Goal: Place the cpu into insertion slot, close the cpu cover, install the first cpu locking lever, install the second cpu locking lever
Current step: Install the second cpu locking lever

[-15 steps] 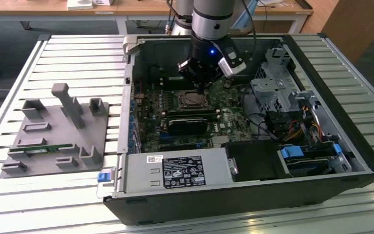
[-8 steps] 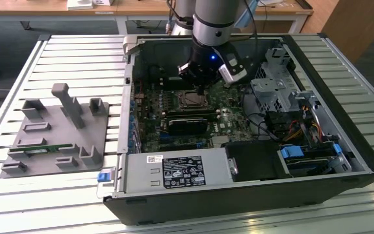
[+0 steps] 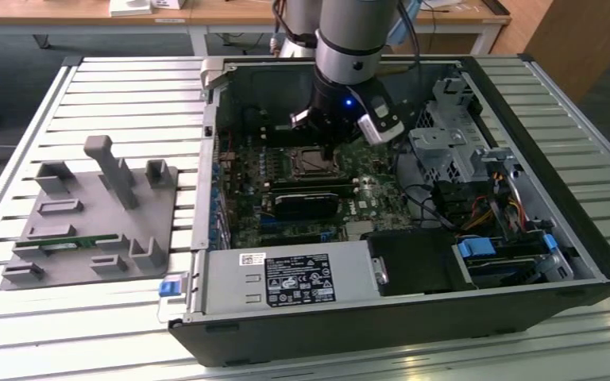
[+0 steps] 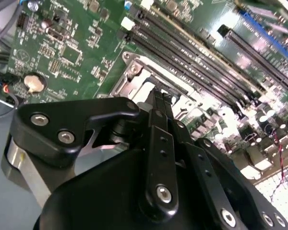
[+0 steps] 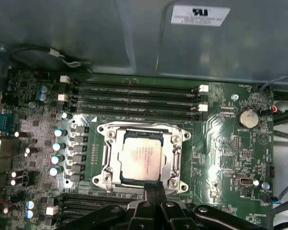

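Cpu [image 5: 140, 158], its dull silvery top showing, lies seated in the insertion slot [image 5: 116, 178] on the green motherboard [image 5: 230, 148], with the cpu cover [image 5: 175, 154] folded down flat around it. In both wrist views the tool [image 5: 153, 190] hangs just above the socket's edge, its two black fingers [image 4: 159, 112] pressed together and holding nothing. Beyond the socket run the long black memory slots [image 5: 134, 98]. In the exterior view the arm [image 3: 349, 48] reaches down into the open computer case [image 3: 559, 262], which lies on a slatted table [image 3: 125, 87] beside a grey fixture [image 3: 98, 214].
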